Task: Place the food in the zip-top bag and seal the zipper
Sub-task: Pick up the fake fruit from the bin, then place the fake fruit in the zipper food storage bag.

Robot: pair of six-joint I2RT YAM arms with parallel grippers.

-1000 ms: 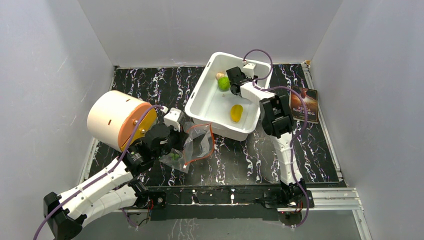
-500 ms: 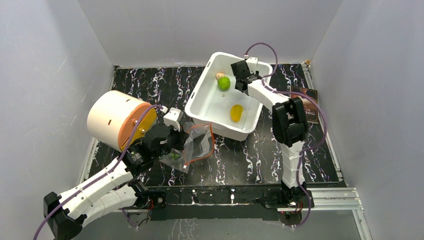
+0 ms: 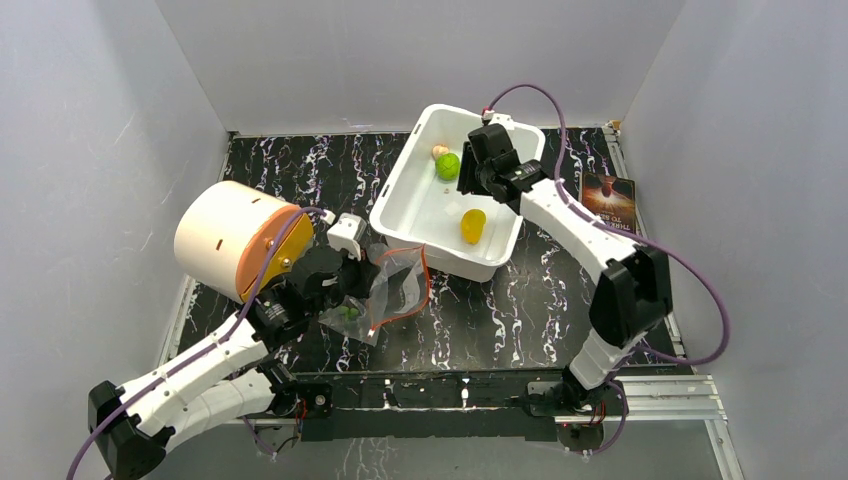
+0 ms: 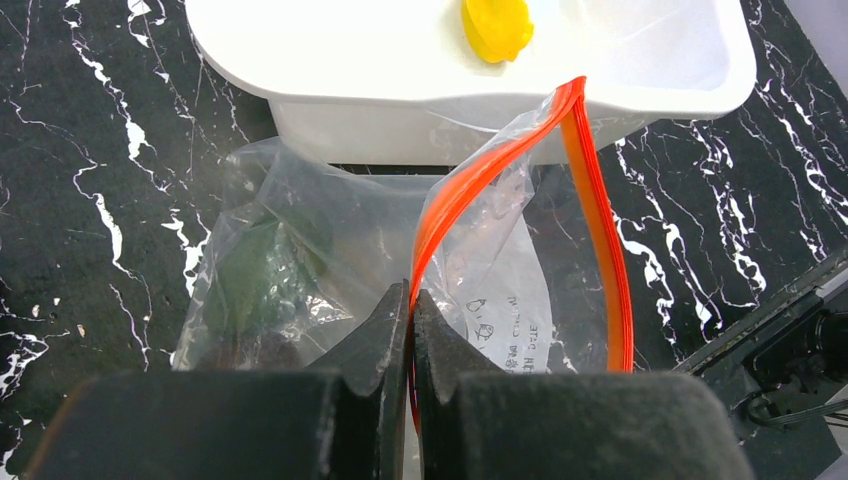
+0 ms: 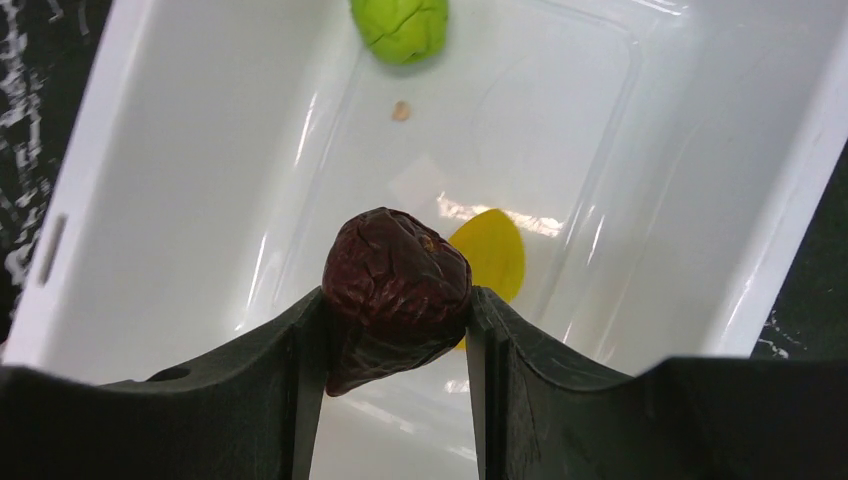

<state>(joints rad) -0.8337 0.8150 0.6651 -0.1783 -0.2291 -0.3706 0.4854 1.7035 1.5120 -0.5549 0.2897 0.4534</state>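
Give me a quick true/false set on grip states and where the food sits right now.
1. The right gripper holds the dark wrinkled fruit above the white tub. True.
2. The left gripper is open and clear of the zip-top bag. False: it is shut on the bag's mouth edge, at the zipper.
3. The lime is in the bag. False: it lies in the tub, as does the yellow mango piece.
4. A dark green item shows through the bag's plastic. True.
5. The zipper is sealed. False: the two red-orange strips stand apart, so the mouth gapes open.
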